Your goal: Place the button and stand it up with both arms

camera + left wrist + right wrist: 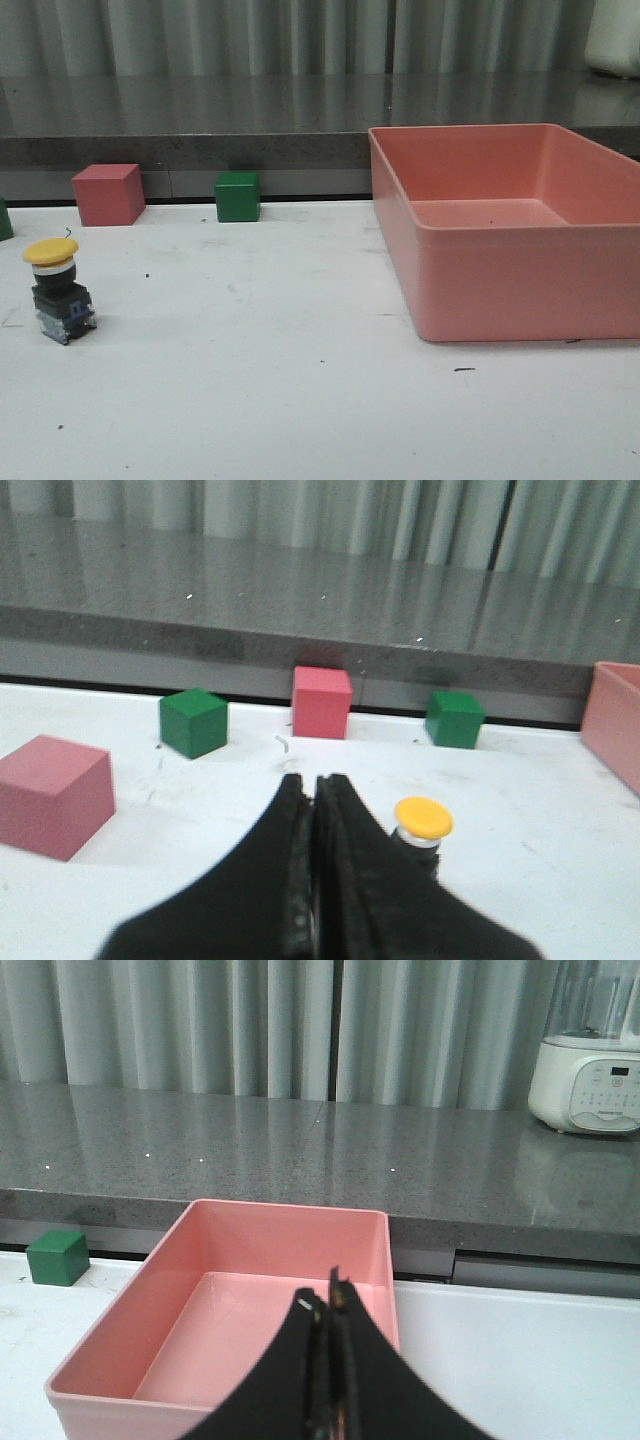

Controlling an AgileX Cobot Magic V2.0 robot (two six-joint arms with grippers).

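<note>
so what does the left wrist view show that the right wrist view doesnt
Only the left wrist view: the button with its yellow cap, two pink cubes, a second green cube, and the shut left claw.
Only the right wrist view: the white appliance, the bin's inside, the shut right claw.
Both: the pink bin, one green cube, counter, curtain.

We can read no text. The white appliance (588, 1085) on the far grey counter (300, 1150) bears small panel markings, too blurred to read.
</note>
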